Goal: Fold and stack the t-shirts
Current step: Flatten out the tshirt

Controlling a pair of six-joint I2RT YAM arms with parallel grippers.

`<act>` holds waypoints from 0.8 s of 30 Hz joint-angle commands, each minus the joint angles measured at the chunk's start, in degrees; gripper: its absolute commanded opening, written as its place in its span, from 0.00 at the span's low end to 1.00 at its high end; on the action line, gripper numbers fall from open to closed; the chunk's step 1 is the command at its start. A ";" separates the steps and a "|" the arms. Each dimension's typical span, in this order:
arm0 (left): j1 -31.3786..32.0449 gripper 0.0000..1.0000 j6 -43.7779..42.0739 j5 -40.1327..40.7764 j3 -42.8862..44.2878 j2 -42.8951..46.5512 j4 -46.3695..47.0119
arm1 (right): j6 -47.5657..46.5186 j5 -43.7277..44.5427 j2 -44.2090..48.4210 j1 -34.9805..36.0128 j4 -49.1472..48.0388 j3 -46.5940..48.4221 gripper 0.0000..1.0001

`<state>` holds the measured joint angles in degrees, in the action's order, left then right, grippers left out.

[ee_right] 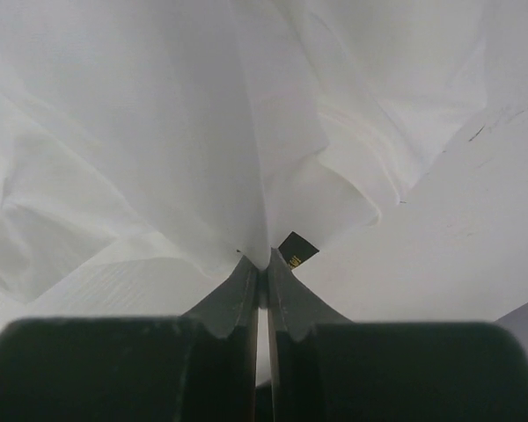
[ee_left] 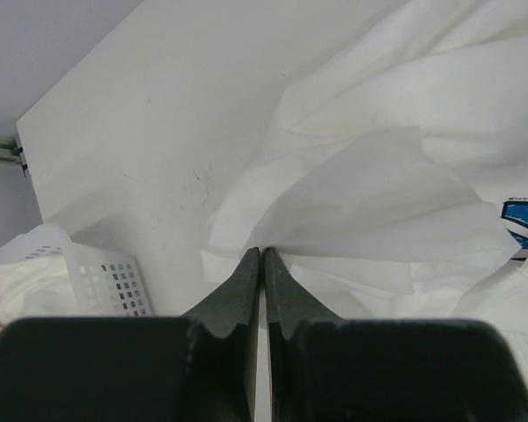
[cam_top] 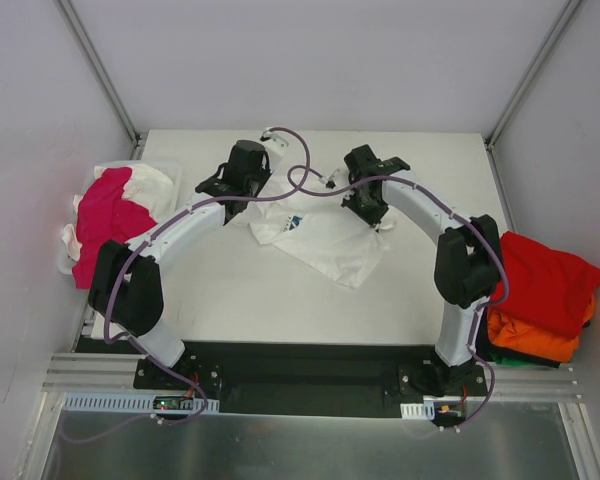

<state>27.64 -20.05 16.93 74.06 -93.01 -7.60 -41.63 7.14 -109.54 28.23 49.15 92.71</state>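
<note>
White tabletop (cam_top: 280, 300) in a walled enclosure. Mid-task: red tee (cam_top: 545, 275) over orange tee (cam_top: 535, 338) sit folded and stacked at R side. White printed tee (cam_top: 325, 240) lies rumpled at centre, L jaws & R jaws each clenched on its cloth. Basket (cam_top: 174, 178), far L, holds magenta tee (cam_top: 110, 215) plus white cloth, apparently unfolded.

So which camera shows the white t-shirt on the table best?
Top external: the white t-shirt shows nearly whole, blue print included. The left wrist view shows only folds pinched by the left gripper and some print; the right wrist view, plain cloth in the right gripper.
</note>
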 commanded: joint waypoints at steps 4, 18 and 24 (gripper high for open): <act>-0.39 0.00 0.63 -0.67 -0.85 1.87 1.53 | 0.84 -0.80 -1.38 0.16 -0.44 -3.84 0.14; -0.48 0.00 0.19 -0.05 -1.64 1.17 1.71 | 1.37 -3.80 -4.72 0.16 -4.85 -5.78 0.06; -0.39 0.00 0.63 -0.23 -1.82 0.99 1.71 | 1.37 -3.88 -4.37 0.25 -4.50 -5.43 0.22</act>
<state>27.64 -20.12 16.95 72.55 -92.99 -7.49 -40.71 4.32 -114.89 28.27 44.62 86.63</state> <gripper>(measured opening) 0.009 0.119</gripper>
